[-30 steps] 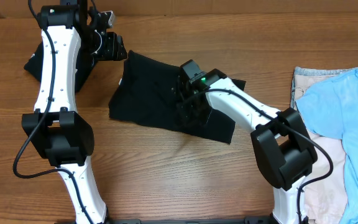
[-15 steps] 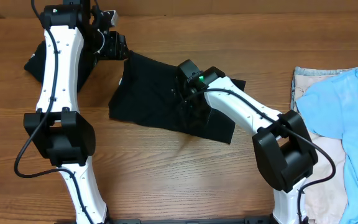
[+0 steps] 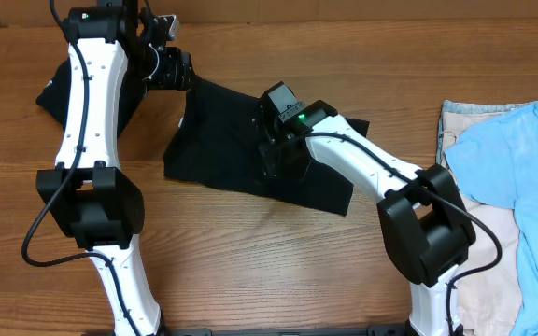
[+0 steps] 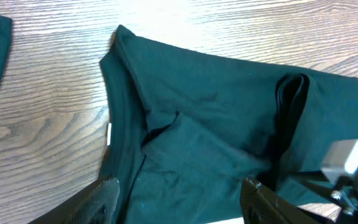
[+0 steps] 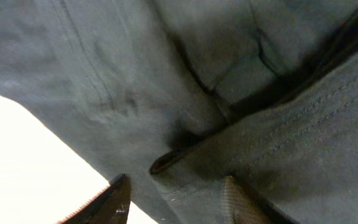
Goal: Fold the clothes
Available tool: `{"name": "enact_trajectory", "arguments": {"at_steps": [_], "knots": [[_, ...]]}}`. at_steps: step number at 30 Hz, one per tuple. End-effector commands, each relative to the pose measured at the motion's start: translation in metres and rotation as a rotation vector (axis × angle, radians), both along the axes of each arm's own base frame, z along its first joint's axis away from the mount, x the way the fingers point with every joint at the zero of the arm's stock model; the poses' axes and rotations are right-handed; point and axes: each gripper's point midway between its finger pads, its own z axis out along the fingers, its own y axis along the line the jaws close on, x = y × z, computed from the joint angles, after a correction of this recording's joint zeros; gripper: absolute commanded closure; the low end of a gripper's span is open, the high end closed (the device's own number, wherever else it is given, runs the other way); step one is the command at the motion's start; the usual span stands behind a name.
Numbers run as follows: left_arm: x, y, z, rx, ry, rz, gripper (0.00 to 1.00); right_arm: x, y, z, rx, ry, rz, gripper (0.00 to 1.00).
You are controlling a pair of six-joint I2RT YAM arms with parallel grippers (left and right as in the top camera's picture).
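A black garment (image 3: 222, 140) lies partly folded on the wooden table, with creases and a raised fold near its middle. My left gripper (image 3: 177, 70) hovers open over its far left corner; the left wrist view shows the garment (image 4: 216, 124) below the open fingers (image 4: 179, 196). My right gripper (image 3: 283, 161) is low over the garment's middle, open, its fingers (image 5: 176, 196) straddling a thick folded hem (image 5: 278, 155) without closing on it.
Another black garment (image 3: 54, 93) lies at the far left behind the left arm. A pile with a light blue T-shirt (image 3: 521, 177) over pale clothes (image 3: 479, 271) lies at the right edge. Bare wood shows in front of the garment.
The right gripper has shifted slightly up and back over the garment's middle. The left gripper has stayed in place. The garment has barely moved.
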Motion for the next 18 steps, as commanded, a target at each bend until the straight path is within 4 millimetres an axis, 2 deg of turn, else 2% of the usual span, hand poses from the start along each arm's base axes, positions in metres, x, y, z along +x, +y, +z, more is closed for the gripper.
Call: {"name": "enact_trajectory", "arguments": {"at_steps": [1, 2, 5, 6, 7, 8, 17, 18], "knots": [[0.001, -0.005, 0.009, -0.004, -0.025, -0.019, 0.34, 0.001, -0.001, -0.008, -0.016, 0.013, -0.023, 0.73], [0.001, -0.005, 0.009, -0.004, -0.025, -0.020, 0.34, 0.002, -0.001, -0.007, -0.014, 0.012, -0.024, 0.77], [0.001, -0.005, 0.009, -0.004, -0.025, -0.019, 0.34, 0.001, -0.001, -0.007, -0.016, 0.015, -0.026, 0.78], [0.001, -0.005, 0.009, -0.004, -0.025, -0.019, 0.34, 0.001, -0.002, -0.007, -0.017, 0.017, -0.027, 0.81], [0.001, -0.005, 0.009, -0.004, -0.025, -0.019, 0.34, 0.001, -0.003, -0.008, -0.018, 0.018, -0.029, 0.91], [0.001, -0.005, 0.009, -0.004, -0.025, -0.019, 0.34, 0.001, -0.003, -0.008, -0.019, 0.020, -0.029, 0.96], [0.001, -0.005, 0.009, -0.004, -0.024, -0.019, 0.34, -0.020, -0.016, 0.000, -0.077, 0.091, 0.013, 0.96], [0.001, -0.005, 0.009, -0.004, -0.025, -0.019, 0.34, -0.021, -0.016, 0.001, -0.078, 0.087, 0.034, 0.88]]}}
